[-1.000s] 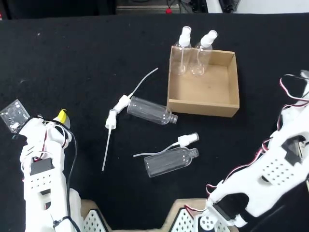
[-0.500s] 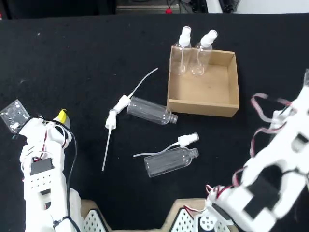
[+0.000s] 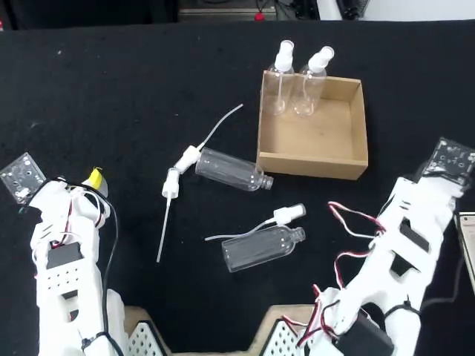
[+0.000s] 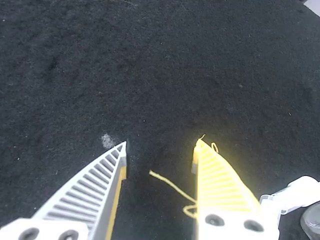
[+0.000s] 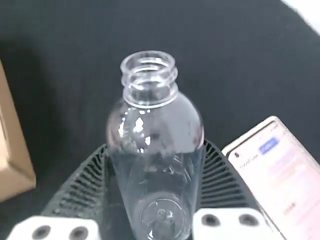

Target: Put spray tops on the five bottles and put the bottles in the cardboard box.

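Note:
My right gripper [image 5: 156,146] is shut on a clear uncapped bottle [image 5: 155,125], its open neck pointing away from the wrist. In the high view the right arm [image 3: 408,237] stands at the right, below the cardboard box [image 3: 312,159]. Two bottles with spray tops [image 3: 280,81] [image 3: 312,85] stand at the box's far wall. Two uncapped bottles [image 3: 230,170] [image 3: 263,247] lie on the table, with loose spray tops [image 3: 185,159] [image 3: 171,185] [image 3: 288,215] and their tubes beside them. My left gripper [image 4: 160,147] hangs open over bare black cloth, at the table's left [image 3: 93,182].
A phone [image 5: 280,160] lies on the table close to the right gripper, at the right edge [image 3: 467,237] in the high view. A corner of the box [image 5: 12,150] is on the gripper's other side. Black cloth [image 3: 111,89] covers the table.
The right arm has swung in from the right edge and now stands straighter beside the box. The left arm and the things on the table have not moved.

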